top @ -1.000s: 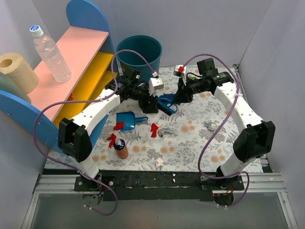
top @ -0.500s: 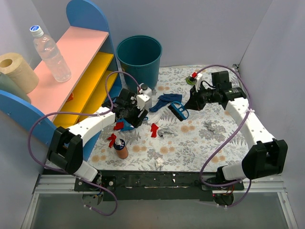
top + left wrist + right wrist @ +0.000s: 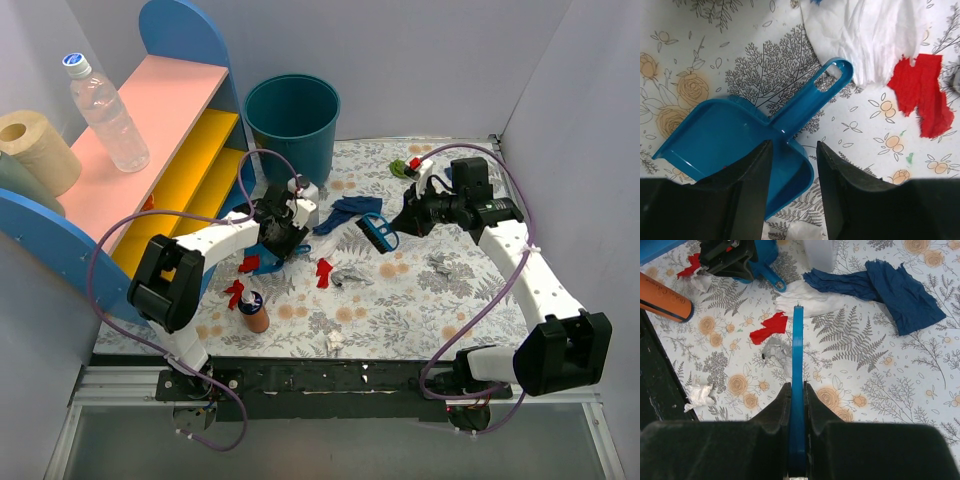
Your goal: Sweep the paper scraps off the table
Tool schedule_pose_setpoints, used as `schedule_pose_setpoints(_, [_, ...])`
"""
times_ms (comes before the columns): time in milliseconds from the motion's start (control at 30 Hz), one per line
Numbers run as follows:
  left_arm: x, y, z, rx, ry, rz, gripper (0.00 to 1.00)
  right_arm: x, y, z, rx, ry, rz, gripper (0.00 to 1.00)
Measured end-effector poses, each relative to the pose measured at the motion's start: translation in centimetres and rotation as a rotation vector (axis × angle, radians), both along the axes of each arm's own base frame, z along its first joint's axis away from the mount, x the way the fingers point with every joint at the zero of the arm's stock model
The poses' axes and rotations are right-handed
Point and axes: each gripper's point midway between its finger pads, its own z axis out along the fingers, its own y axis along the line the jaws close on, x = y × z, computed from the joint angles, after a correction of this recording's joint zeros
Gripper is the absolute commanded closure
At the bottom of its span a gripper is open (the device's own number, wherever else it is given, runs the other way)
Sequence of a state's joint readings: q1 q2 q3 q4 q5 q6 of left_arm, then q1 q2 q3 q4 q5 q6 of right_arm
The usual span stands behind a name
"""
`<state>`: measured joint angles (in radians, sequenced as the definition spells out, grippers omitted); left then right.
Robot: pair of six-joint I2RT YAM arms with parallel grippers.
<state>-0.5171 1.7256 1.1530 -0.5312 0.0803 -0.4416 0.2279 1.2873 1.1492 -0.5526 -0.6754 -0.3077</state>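
Note:
My left gripper [image 3: 279, 238] [image 3: 794, 146] is open, its jaws either side of the rear wall of the blue dustpan [image 3: 730, 145], which lies on the table [image 3: 400, 300]. My right gripper [image 3: 407, 219] [image 3: 797, 386] is shut on the blue hand brush [image 3: 377, 232] [image 3: 798, 350] and holds it above the table. Scraps lie scattered: dark blue [image 3: 350, 209] [image 3: 890, 285], white [image 3: 812, 302] [image 3: 865, 35], red [image 3: 324, 272] [image 3: 769, 328] [image 3: 922, 95], silver-grey [image 3: 352, 276] [image 3: 777, 352], grey [image 3: 440, 264], white [image 3: 335, 342] and red [image 3: 234, 292].
A teal bin [image 3: 292, 115] stands at the back. The pink-and-yellow shelf [image 3: 170, 150] with a water bottle [image 3: 105, 105] fills the left side. An orange bottle [image 3: 257, 315] stands near the front left. Green and blue scraps [image 3: 402, 166] lie at the back.
My left gripper has moved down-left from beside the brush to the dustpan. My right gripper has drawn back to the right with the brush.

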Motion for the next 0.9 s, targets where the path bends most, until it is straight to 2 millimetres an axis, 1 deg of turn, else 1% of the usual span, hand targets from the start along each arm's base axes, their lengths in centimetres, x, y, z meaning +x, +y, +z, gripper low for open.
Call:
schedule_pose_setpoints(100, [-0.3,0.3,-0.7,0.013,0.030,0.004,0.64,0.5,-0.2,0.0,-0.004,-0.007,-0.006,0.99])
schedule_pose_setpoints(267, [-0.7,0.4,-0.9,0.014,0.049,0.000,0.67,1.5,-0.3,0.1,-0.010,-0.013,-0.016,0.99])
schedule_pose_setpoints(467, [-1.5,0.8,-1.6,0.027,0.072,-0.004,0.73,1.8,-0.4,0.2,-0.010,-0.023,-0.019,0.99])
schedule_pose_setpoints(500, [-1.6,0.9,-1.7,0.030,0.076,-0.006,0.77,1.8,-0.4,0.3,-0.010,-0.025,-0.019,0.99])
schedule_pose_setpoints(600, [-1.8,1.0,-1.9,0.036,0.081,-0.014,0.84,2.0,-0.4,0.4,-0.008,-0.033,-0.019,0.99])
schedule_pose_setpoints(700, [-1.8,1.0,-1.9,0.039,0.080,-0.022,0.88,2.1,-0.4,0.4,-0.008,-0.037,-0.019,0.99])
schedule_pose_setpoints(733, [-1.8,1.0,-1.9,0.039,0.079,-0.025,0.94,2.1,-0.4,0.4,-0.008,-0.038,-0.019,0.99])
schedule_pose_setpoints(767, [-1.8,1.0,-1.9,0.039,0.079,-0.028,0.96,2.1,-0.4,0.4,-0.008,-0.039,-0.020,0.99])
schedule_pose_setpoints(833, [-1.9,1.0,-1.9,0.039,0.079,-0.032,1.00,2.1,-0.4,0.4,-0.009,-0.040,-0.020,0.99])
schedule_pose_setpoints(900, [-1.9,1.1,-1.7,0.041,0.078,-0.036,1.00,2.2,-0.4,0.4,-0.009,-0.041,-0.020,0.99])
